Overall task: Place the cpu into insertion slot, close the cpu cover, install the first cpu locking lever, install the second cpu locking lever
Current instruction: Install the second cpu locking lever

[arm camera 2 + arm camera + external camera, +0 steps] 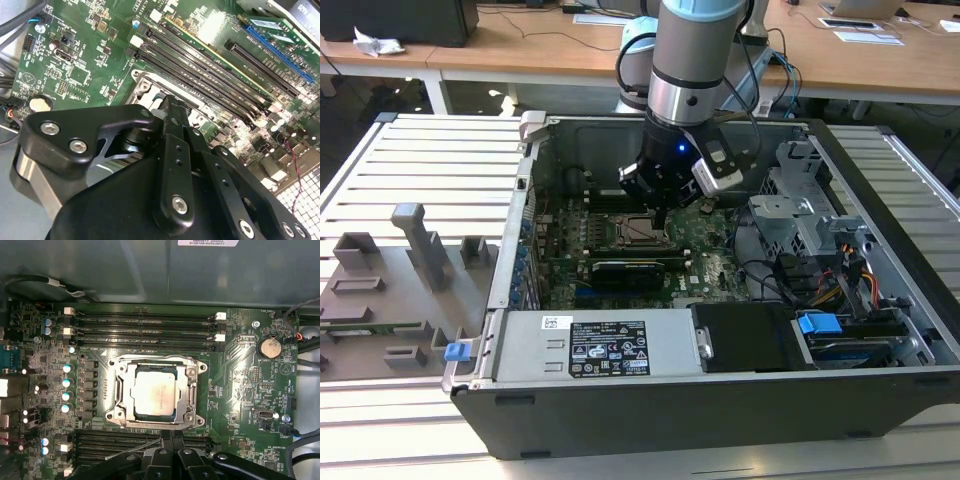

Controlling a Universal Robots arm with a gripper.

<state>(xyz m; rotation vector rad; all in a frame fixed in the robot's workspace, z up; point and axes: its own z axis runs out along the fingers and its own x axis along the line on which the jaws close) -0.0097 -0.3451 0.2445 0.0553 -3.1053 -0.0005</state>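
A: Where's the cpu (154, 392)?
B: Centre of the first wrist view, silver-grey square, seated flat in the socket on the green motherboard (240, 390). In the exterior view it's a small dark-and-silver square at mid frame (640, 232), just below the tool.

A: Cover?
B: The cpu cover (192, 390) lies down flat around the chip, chip top showing through its window. Silvery frame, screws at its corners.

A: Gripper?
B: The gripper (172, 444) comes in at the bottom centre of the first wrist view, black fingers (166, 446) pressed together, no gap between them, nothing held. Tips sit just beside the cover's near edge, over the memory slots (145, 442). A thin wire-like lever (142, 445) runs by the tips; contact, can't tell.

A: Second wrist view?
B: Gripper body fills the lower half, tips (172, 107) at mid frame by the socket corner. Long black slots (210, 80) run diagonally toward the lower right.

A: Exterior?
B: Arm comes down from top centre into the open computer case (880, 300), gripper (661, 210) just above the socket. Grey fixture blocks (420, 245) at the left of the frame, well apart.
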